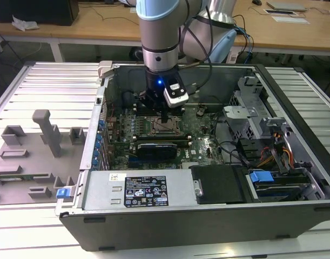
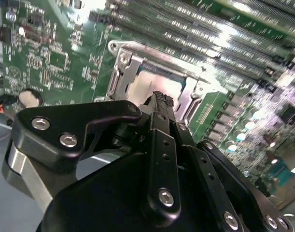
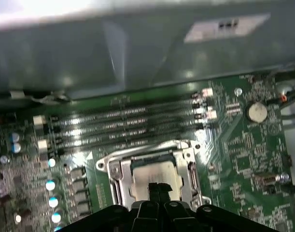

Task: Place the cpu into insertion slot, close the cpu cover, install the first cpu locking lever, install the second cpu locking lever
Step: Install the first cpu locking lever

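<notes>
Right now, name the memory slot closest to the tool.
The memory slot lying right alongside the cpu cover, where the tool is; the others sit farther toward the case wall.

Ext. view: my hand (image 1: 163,117) stands over the insertion slot (image 1: 166,127) & hides its middle; anything in it is too small to tell. First wrist view: the hand's dark tips cover the cpu (image 3: 154,170) at its near edge, and the near side of the cpu cover (image 3: 188,166) is lost behind the hand at the pic's edge. Second wrist view: the hand hides part of the cpu, and the motherboard (image 2: 50,63) blurs into glare on its far side. Can't tell if the cover sits fully flat.
</notes>
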Tool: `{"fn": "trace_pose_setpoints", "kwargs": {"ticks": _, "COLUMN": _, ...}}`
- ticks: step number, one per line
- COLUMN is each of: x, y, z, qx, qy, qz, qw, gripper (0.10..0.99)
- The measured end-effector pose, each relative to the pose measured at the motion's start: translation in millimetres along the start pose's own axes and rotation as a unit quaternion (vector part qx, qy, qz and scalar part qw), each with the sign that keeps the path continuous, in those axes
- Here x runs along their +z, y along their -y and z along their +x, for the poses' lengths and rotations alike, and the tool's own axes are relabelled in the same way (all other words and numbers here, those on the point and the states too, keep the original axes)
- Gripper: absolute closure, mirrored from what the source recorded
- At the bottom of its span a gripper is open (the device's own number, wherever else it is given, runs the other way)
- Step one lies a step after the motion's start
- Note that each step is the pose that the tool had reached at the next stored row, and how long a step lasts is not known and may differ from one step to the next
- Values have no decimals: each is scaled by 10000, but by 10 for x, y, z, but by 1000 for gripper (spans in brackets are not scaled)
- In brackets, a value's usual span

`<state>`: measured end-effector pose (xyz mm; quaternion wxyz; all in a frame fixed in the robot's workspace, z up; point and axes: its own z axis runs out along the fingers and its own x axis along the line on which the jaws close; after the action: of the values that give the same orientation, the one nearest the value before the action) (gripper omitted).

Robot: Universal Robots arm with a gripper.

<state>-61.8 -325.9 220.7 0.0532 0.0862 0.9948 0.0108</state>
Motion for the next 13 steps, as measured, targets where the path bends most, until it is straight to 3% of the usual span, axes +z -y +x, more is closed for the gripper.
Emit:
{"fn": "trace_pose_setpoints", "kwargs": {"ticks": 1, "x": -1, "y": 39, "z": -8, "qx": 2, "qy": -19, "qz": 4, "qw": 10000, "gripper": 980}}
{"fn": "trace_pose_setpoints", "kwargs": {"ticks": 6, "x": -8, "y": 43, "z": -11, "qx": 2, "qy": -26, "qz": 7, "qw": 10000, "gripper": 980}}
{"fn": "trace_pose_setpoints", "kwargs": {"ticks": 13, "x": -182, "y": 36, "z": -31, "qx": 2, "qy": -25, "qz": 9, "qw": 10000, "gripper": 980}}
